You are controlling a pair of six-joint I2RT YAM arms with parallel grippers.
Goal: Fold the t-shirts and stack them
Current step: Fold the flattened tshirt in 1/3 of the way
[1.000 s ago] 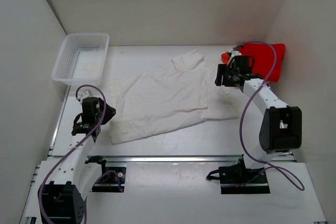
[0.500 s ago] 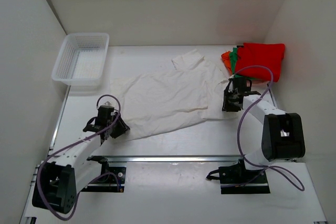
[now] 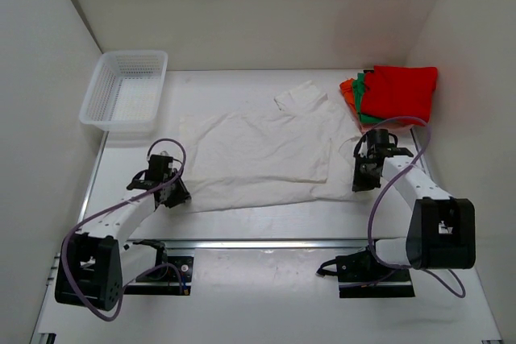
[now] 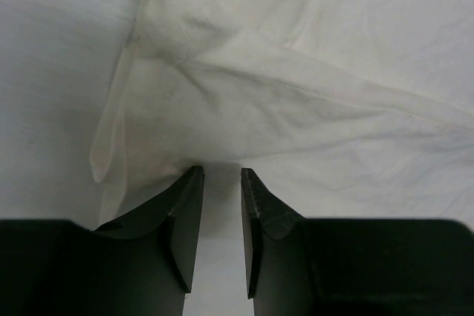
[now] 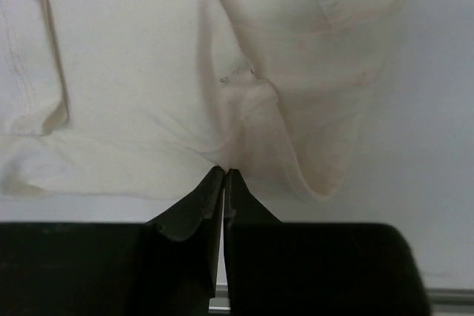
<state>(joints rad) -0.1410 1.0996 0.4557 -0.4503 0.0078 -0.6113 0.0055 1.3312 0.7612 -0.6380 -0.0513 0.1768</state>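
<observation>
- The white tabletop (image 3: pixel 218 86) sits inside a plain white enclosure, with a white mesh basket (image 3: pixel 133 54) at its far-left corner.
- The white t-shirt (image 3: pixel 258 159) lies spread and rumpled across the middle of the tabletop. Its long axis runs roughly left to right, and one sleeve points toward the far wall.
- The other shirts are piled at the far-right corner, close beside the white one: a red shirt (image 3: pixel 399 94) on top, with a green edge (image 3: pixel 362 106) and an orange edge (image 3: pixel 348 93) showing beneath it.
- The left tool (image 3: pixel 179 197) is low at the shirt's near-left corner. In its wrist view the left tool (image 4: pixel 220 175) has its jaws a narrow gap apart, with the cloth's edge (image 4: pixel 296 94) just at the tips. Whether any fabric sits between them cannot be told.
- The right tool (image 3: pixel 360 185) is at the shirt's near-right end. Its wrist view shows the right tool (image 5: pixel 224 175) clenched, tips pressed together. Folds of the shirt (image 5: pixel 148 72) converge on the tips, so it is probably pinching the hem there (a judgement, as the pinch itself is hidden).
- The shirt lies ahead of and between the two tools. Each arm is nearest its own end of the long axis, so the likely next move is for each tool to open and take a new grip.
</observation>
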